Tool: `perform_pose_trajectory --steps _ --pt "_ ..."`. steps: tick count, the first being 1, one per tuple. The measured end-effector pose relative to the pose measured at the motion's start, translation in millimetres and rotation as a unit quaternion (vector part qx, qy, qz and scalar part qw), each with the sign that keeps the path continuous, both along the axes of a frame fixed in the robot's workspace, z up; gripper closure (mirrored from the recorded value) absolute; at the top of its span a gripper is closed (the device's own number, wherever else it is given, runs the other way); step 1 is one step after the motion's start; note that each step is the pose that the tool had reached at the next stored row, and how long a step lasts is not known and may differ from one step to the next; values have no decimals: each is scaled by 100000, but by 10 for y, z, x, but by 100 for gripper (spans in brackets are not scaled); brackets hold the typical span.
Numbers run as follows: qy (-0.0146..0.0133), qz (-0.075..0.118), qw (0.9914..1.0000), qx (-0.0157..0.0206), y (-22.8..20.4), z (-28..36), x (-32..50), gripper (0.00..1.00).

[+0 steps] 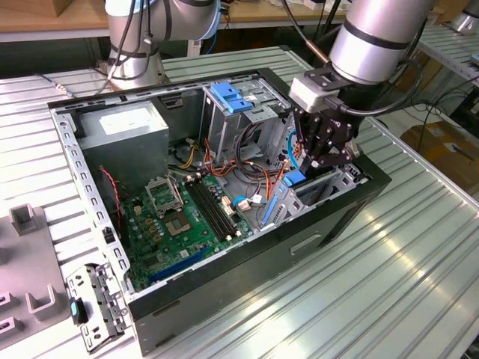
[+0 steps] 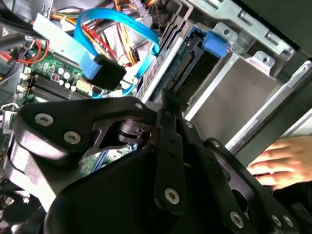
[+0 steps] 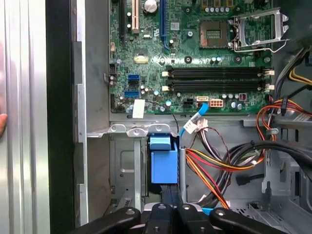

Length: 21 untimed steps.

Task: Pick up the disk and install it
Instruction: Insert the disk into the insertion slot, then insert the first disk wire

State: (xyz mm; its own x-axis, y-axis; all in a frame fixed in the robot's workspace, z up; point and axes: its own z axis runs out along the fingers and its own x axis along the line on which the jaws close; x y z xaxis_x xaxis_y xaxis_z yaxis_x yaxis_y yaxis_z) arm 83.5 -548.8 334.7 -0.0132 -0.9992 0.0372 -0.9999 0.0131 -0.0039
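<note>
Setup is a ribbed metal table (image 1: pixel 404 284) in a workshop, benches behind, with a black case (image 1: pixel 224 295) lying open on it. Inside the case there's a green board (image 1: pixel 179 224), a grey power supply (image 1: pixel 123 127) in the corner far from the gripper, and a drive cage with a blue latch plate (image 1: pixel 230 97) on top. A grey bracket (image 1: pixel 93 303) lies on the table at the exterior view's left, well apart from the gripper.

The arm (image 1: pixel 374 37) comes in from above, and the gripper (image 1: pixel 318 166) hangs right over the bay (image 3: pixel 124 130) at the case's front corner. The disk (image 3: pixel 163 168) stands on edge in that bay, directly under the gripper. Its blue end sits just ahead of the tip, touching or nearly so — can't tell which. The gripper is pressed together, not spread or pinching the disk.

Room is tight. The bay's metal walls sit close on both faces of the disk and the case wall runs just beside the gripper. On its other side, a bundle of orange, red and yellow cables (image 3: pixel 219 168) loops nearby. A blue flat cable (image 2: pixel 117 29) arcs over the board beyond. Above the case it's open. A person's hand (image 2: pixel 278 161) lies outside the case wall, near the gripper.
</note>
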Motion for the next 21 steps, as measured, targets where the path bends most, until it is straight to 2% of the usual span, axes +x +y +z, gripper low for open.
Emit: perform_pose_trajectory --steps 2,5,7,21 --pt "-3 6 100000 21 0 2 2 89" --pt "-6 8 100000 28 0 102 3 89" --pt "-4 9 100000 36 0 135 3 89" --pt "-4 11 100000 34 0 139 3 89"
